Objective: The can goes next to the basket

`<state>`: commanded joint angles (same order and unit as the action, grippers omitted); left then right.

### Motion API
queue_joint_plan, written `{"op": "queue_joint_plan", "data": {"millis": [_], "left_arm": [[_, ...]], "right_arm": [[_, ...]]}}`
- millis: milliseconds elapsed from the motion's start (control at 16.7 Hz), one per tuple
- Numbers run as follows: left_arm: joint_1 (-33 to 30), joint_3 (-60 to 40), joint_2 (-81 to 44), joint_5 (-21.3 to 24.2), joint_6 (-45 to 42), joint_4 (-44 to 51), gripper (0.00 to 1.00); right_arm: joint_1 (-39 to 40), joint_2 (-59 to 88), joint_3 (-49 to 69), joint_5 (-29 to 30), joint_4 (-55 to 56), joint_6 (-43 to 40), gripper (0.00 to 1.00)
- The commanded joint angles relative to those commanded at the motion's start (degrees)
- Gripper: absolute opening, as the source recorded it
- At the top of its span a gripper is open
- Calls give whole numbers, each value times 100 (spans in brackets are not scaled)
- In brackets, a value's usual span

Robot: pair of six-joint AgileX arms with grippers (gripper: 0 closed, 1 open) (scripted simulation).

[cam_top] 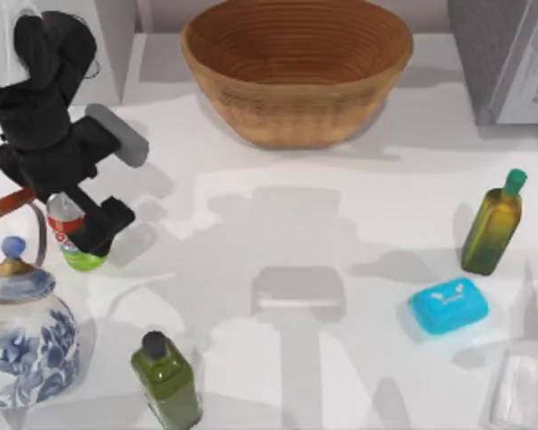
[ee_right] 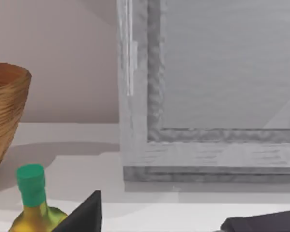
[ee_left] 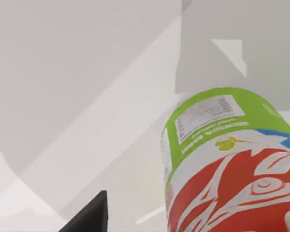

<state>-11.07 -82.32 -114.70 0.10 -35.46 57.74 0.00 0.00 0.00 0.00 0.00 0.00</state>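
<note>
Left gripper (cam_top: 88, 235) jaws clamp the upright can (cam_top: 72, 235), silver top up, green base down.

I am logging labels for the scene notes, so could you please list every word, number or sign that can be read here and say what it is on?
No text can be read.
can, at the left gripper: white lettering on red and a white panel of small print on green, both too blurred to read.
blue soap box: a white mark, illegible.
</note>
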Motion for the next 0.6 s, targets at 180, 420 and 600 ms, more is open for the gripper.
{"op": "queue_joint_plan", "data": {"millis": [180, 420, 600], "left_arm": [[0, 0, 0, 0, 0, 0, 62], [0, 0, 0, 0, 0, 0, 32], [0, 0, 0, 0, 0, 0, 10]], "right_arm": [[0, 0, 0, 0, 0, 0, 100], [0, 0, 0, 0, 0, 0, 100], [0, 0, 0, 0, 0, 0, 100]]}}
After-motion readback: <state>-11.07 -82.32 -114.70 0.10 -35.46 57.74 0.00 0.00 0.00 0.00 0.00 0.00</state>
